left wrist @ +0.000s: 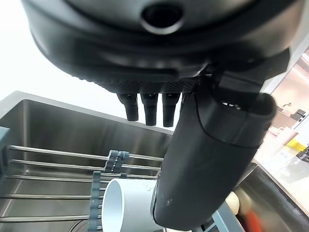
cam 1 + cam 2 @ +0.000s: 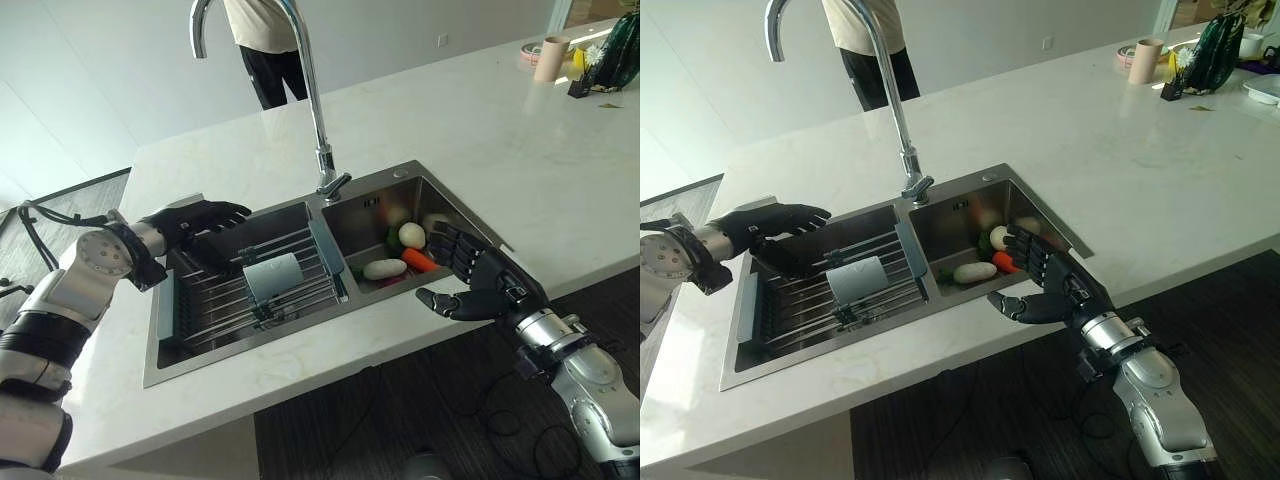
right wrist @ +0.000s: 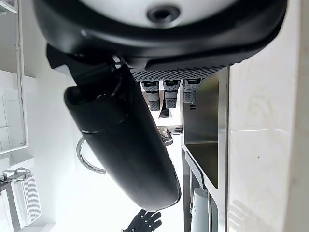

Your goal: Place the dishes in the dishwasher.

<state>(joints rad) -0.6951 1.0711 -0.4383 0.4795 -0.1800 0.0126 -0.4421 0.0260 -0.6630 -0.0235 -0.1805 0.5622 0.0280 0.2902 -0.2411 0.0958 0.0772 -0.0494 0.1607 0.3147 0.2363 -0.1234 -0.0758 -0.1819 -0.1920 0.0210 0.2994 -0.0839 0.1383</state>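
- You have 1 dish racked so far as you can see: a pale cup [image 2: 272, 277] lies on its side on the wire rack [image 2: 215, 300] in the left basin of the sink [image 2: 300, 340].
- Your left hand [image 2: 200, 222] hovers over the rack's far end, just beyond the cup, fingers straight and apart, holding nothing.
- Your right hand [image 2: 472, 275] sits at the near right rim of the right basin, fingers spread and relaxed, also empty.
- What is left looks like the right basin: a white egg-shaped piece [image 2: 411, 235], a white oblong piece [image 2: 385, 268] and a carrot [image 2: 420, 261] lie there, with something green tucked behind them.
- No plates or bowls are plain to see in that basin, so judge what counts as a dish.
- The tall faucet [image 2: 312, 90] rises between the basins; keep both arms clear of it.
- A person [image 2: 264, 40] stands across the counter [image 2: 520, 170], and a pink cup [image 2: 550, 58] sits at its far corner.
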